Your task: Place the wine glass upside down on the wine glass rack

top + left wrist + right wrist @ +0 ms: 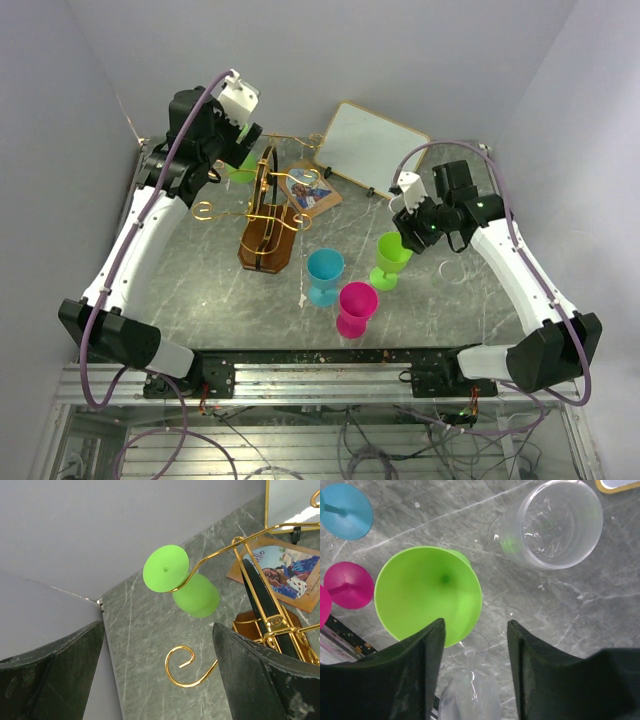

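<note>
- Left tool point(157, 630): jaws wide open, holding nothing, just beside the rack point(268, 215) at the back left of the tabletop point(200, 280).
- Hung glass point(196, 596): green, upside down, stem caught in a rack scroll arm, foot on top, clear of my fingers.
- Right tool point(476, 625): about half open, jaws astride the rim of the upright glass point(427, 592), also green, standing on the tabletop; can't tell if they touch it.
- Clear glass point(559, 525) upright close by.
- Blue glass point(325, 275) and pink glass point(357, 305) stand near the rack's front.

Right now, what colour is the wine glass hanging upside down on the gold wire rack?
Bright green wine glass, clearest in left wrist view.
</note>
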Available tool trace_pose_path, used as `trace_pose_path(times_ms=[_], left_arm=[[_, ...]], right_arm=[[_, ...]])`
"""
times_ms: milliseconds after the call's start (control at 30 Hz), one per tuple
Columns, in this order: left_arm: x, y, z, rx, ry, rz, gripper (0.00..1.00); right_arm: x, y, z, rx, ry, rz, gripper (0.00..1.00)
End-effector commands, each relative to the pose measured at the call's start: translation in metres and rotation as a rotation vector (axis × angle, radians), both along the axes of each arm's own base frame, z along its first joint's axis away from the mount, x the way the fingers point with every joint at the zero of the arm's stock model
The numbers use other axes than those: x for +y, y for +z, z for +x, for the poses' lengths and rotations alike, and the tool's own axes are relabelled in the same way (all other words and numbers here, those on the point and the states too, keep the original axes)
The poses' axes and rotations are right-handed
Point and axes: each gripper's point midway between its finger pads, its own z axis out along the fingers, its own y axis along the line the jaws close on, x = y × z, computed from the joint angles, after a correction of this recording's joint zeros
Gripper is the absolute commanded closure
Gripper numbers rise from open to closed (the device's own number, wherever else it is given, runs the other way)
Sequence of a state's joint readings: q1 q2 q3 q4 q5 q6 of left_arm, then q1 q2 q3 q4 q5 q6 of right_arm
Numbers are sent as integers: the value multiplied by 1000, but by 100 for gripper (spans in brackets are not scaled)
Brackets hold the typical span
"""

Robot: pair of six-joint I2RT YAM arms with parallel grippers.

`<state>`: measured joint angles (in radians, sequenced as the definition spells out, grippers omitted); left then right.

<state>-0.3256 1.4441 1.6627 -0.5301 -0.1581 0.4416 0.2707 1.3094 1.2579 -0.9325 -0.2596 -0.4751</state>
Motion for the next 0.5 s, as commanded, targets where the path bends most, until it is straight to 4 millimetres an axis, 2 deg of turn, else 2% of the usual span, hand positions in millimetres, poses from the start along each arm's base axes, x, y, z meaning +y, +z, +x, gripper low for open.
trace_pose_path(times_ms=[0,267,467], left_arm=[[3,1,-6,-5,8,5,1],[1,1,-9,1,1,-10,1],[-1,6,-9,-4,1,-26,0]], right_arm=[[0,-3,10,-34,-41,-15,52],[5,-18,16,-26,-44,-17,58],[7,-30,14,-4,-37,-20,67]])
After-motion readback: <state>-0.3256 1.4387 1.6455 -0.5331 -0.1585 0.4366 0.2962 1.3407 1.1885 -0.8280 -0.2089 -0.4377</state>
